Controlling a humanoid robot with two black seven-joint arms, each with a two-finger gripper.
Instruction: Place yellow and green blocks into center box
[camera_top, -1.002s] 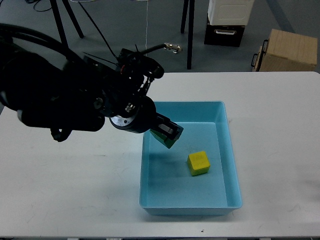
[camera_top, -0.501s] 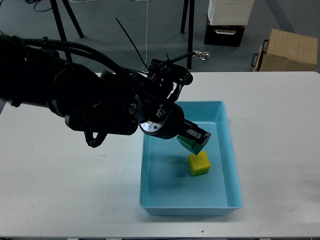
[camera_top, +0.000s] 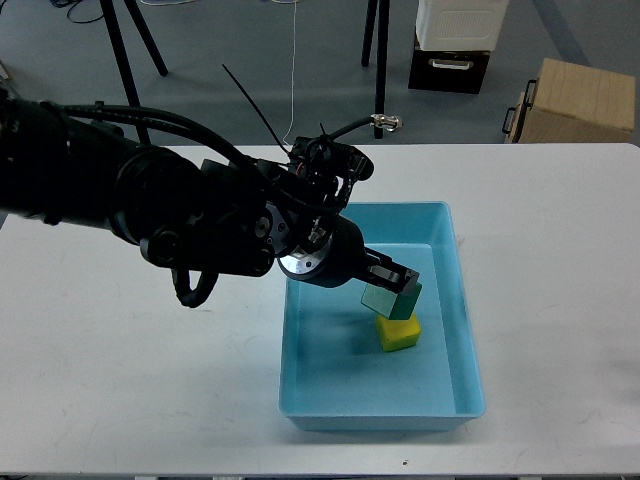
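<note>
Yellow block (camera_top: 398, 334) already lies inside the blue box (camera_top: 463, 330) on the white surface (camera_top: 120, 380). Green block (camera_top: 391, 301) hangs just above it, clamped in the left pincer (camera_top: 393, 290); only its release seems left.

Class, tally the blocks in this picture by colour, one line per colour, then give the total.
Yellow block: 1, lying in the blue box
Green block: 1, held by the left gripper over the box
Total: 2 blocks
</note>
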